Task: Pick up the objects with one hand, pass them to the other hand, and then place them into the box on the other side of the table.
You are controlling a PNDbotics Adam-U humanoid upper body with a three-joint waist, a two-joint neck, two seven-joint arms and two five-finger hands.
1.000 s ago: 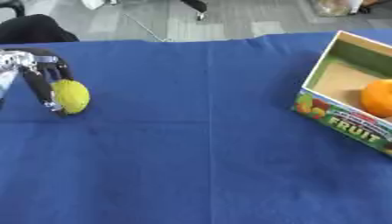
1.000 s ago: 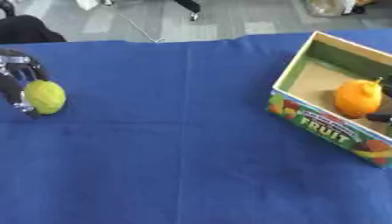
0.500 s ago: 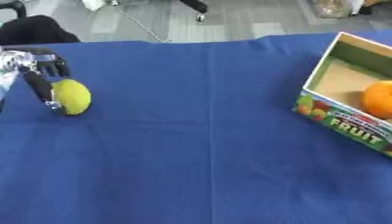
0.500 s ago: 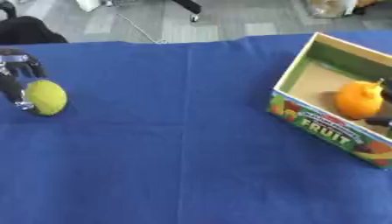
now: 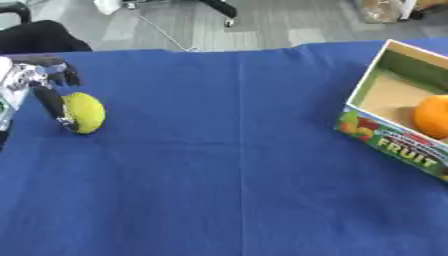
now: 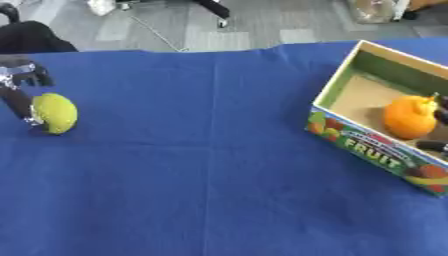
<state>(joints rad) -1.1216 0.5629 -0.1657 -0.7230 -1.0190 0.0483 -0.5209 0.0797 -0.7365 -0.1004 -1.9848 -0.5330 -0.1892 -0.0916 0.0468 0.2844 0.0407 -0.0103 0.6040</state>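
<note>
A yellow lemon (image 5: pixel 84 112) lies on the blue tablecloth at the far left. My left hand (image 5: pixel 35 82) is at the left edge; one straight finger (image 5: pixel 52 105) lies against the lemon's left side, and the others stay above it, off the fruit. At the right stands a cardboard fruit box (image 6: pixel 372 152) with an orange (image 6: pixel 408 117) inside. Dark parts of my right hand (image 6: pixel 440 107) show at the right edge of the right eye view, close beside the orange; most of that hand is out of view.
The blue cloth (image 5: pixel 227 165) covers the table between the lemon and the box. Beyond the table's far edge are a grey floor, a black chair (image 5: pixel 39 37) at the upper left and a chair base (image 5: pixel 219 7).
</note>
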